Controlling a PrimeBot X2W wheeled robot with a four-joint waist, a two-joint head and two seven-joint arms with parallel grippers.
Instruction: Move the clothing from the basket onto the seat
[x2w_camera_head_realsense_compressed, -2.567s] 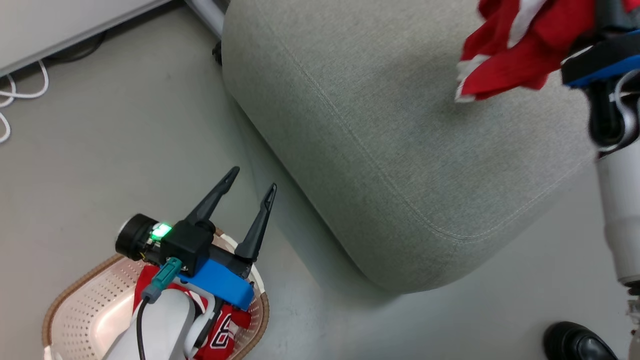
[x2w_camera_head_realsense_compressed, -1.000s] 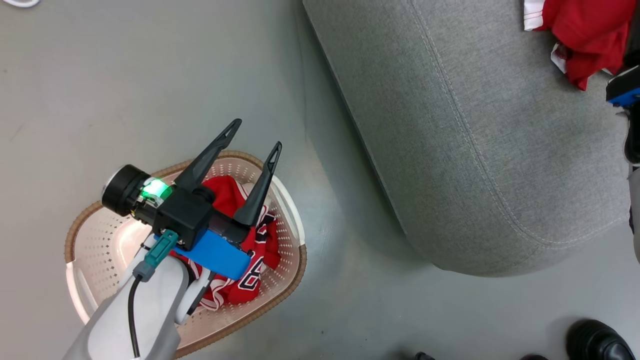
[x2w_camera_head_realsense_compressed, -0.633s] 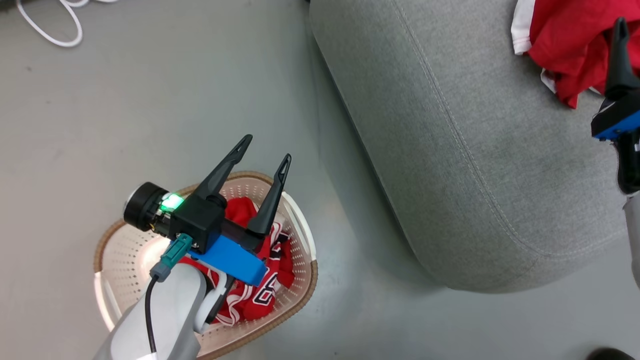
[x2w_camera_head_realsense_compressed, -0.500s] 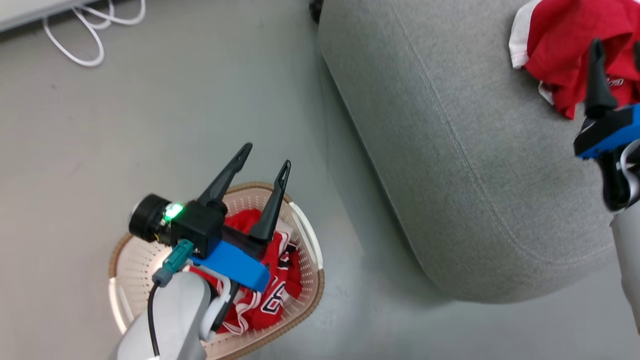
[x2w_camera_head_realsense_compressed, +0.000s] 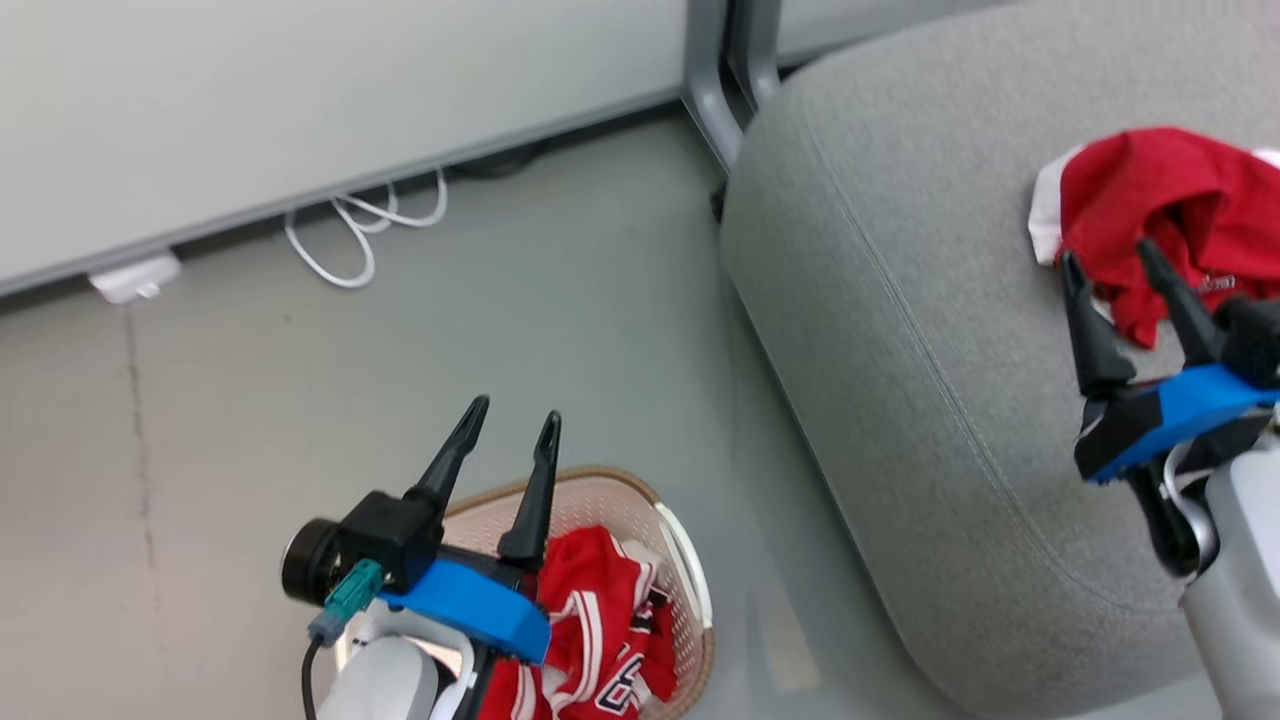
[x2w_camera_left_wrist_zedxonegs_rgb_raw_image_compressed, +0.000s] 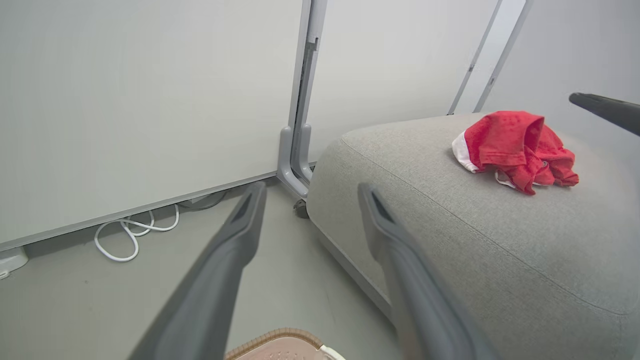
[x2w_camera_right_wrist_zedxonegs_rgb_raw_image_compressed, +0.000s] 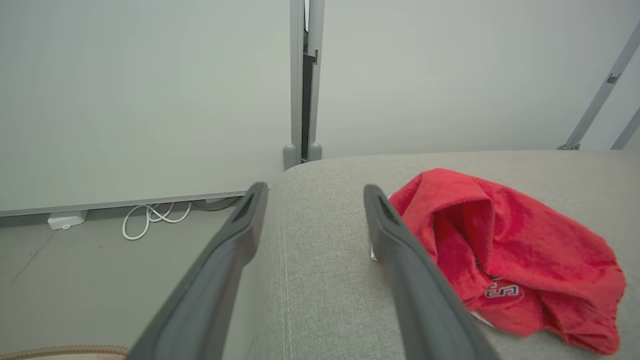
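One red garment (x2w_camera_head_realsense_compressed: 1160, 215) (x2w_camera_left_wrist_zedxonegs_rgb_raw_image_compressed: 515, 150) (x2w_camera_right_wrist_zedxonegs_rgb_raw_image_compressed: 505, 260) lies crumpled on the grey seat (x2w_camera_head_realsense_compressed: 900, 330) (x2w_camera_left_wrist_zedxonegs_rgb_raw_image_compressed: 500, 240) (x2w_camera_right_wrist_zedxonegs_rgb_raw_image_compressed: 320, 280) near its far right. My right gripper (x2w_camera_head_realsense_compressed: 1108, 258) (x2w_camera_right_wrist_zedxonegs_rgb_raw_image_compressed: 315, 192) hovers open just in front of it, holding nothing. A second red garment (x2w_camera_head_realsense_compressed: 595, 630) with white trim and number lettering lies in the cream basket (x2w_camera_head_realsense_compressed: 690, 600) (x2w_camera_left_wrist_zedxonegs_rgb_raw_image_compressed: 280, 345) on the floor at lower left. Above the basket's far rim my left gripper (x2w_camera_head_realsense_compressed: 515, 415) (x2w_camera_left_wrist_zedxonegs_rgb_raw_image_compressed: 310, 187) stands open and empty.
A white wall panel with a grey post (x2w_camera_head_realsense_compressed: 715, 80) (x2w_camera_right_wrist_zedxonegs_rgb_raw_image_compressed: 300, 100) runs behind the seat. White cables (x2w_camera_head_realsense_compressed: 350, 225) (x2w_camera_left_wrist_zedxonegs_rgb_raw_image_compressed: 130, 235) and a small white adapter (x2w_camera_head_realsense_compressed: 130, 280) lie on the grey floor along the wall.
The camera has tilted up, bringing the wall and cables into view. My right gripper has drawn back from the red garment on the seat; both of its fingers now show.
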